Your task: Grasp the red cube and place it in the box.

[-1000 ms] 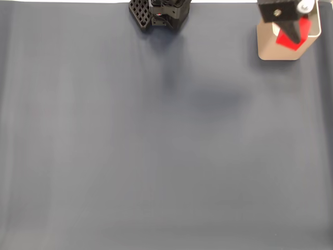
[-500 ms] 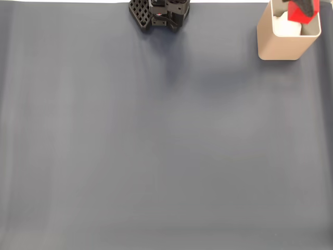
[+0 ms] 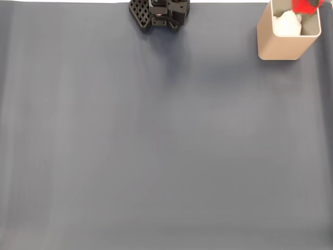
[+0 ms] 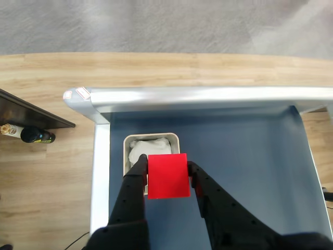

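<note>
In the wrist view my gripper (image 4: 167,174) is shut on the red cube (image 4: 167,176), its black fingers (image 4: 136,179) pressing both sides of the cube. The cube hangs high above the tan box (image 4: 126,156), whose opening shows crumpled white material inside. In the fixed view the box (image 3: 283,44) stands at the top right of the dark mat, and a piece of the red cube (image 3: 303,5) shows at the top edge over the box's far rim.
The arm's black base (image 3: 159,13) stands at the top middle of the grey mat (image 3: 156,135). In the wrist view the table's metal edge (image 4: 208,96) runs past the box, with wooden floor (image 4: 47,166) and a dark bottle (image 4: 31,136) beyond.
The gripper has lifted upward with the red cube: its black body has left the fixed view, and just a small red patch stays at the top edge above the box.
</note>
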